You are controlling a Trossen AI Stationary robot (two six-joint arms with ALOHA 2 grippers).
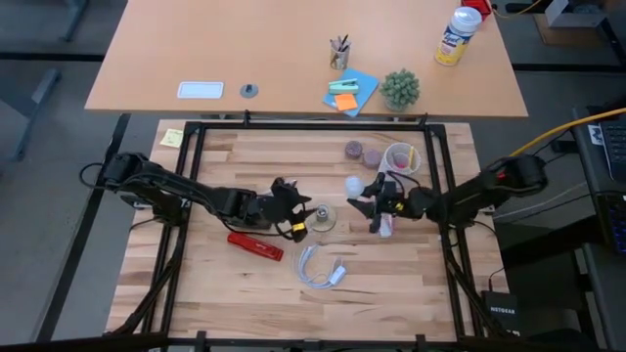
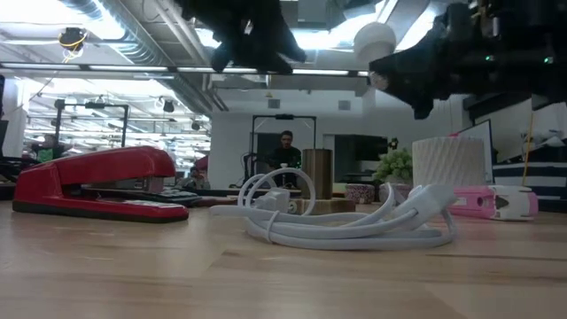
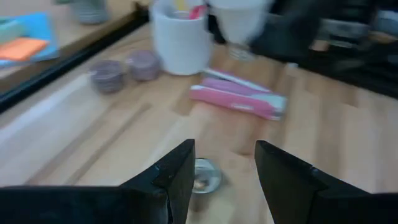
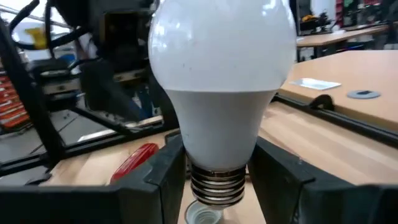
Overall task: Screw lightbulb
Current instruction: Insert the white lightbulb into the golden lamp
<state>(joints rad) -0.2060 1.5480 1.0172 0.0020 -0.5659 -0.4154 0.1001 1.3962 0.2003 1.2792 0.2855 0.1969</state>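
bulb held up in right gripper, socket waiting below

the lightbulb (image 4: pixel 221 93) is off the table, clamped low on its white neck btwn the right gripper (image 4: pixel 214 165) fingers, screw end pointing down, glass end up. from overhead it sits mid-table w/ the bulb (image 1: pixel 353 184) just left of the right gripper (image 1: pixel 373 207). in the low view it shows as a white ball (image 2: pixel 373 40) high up, well clear of the wood.

near it: the round grey socket base (image 1: pixel 322 217) lies flat on the table btwn the two arms, a bit left of and below the bulb. in the left wrist view it's the small metal ring (image 3: pixel 204 176) right btwn that arm's fingers.

left gripper (image 1: pixel 294 217) hovers by the socket, jaws apart, nothing in them; no finger touches the socket.

round about: red stapler (image 1: pixel 256 244) left-front, white coiled cable (image 1: pixel 315 268) front, white ribbed cup (image 1: pixel 400 157) and two small purplish discs (image 1: pixel 362 153) at the back, pink stapler (image 3: pixel 239 99) under the right arm. none of these sit btwn bulb and socket. a person (image 2: pixel 285 151) is far back in the room.
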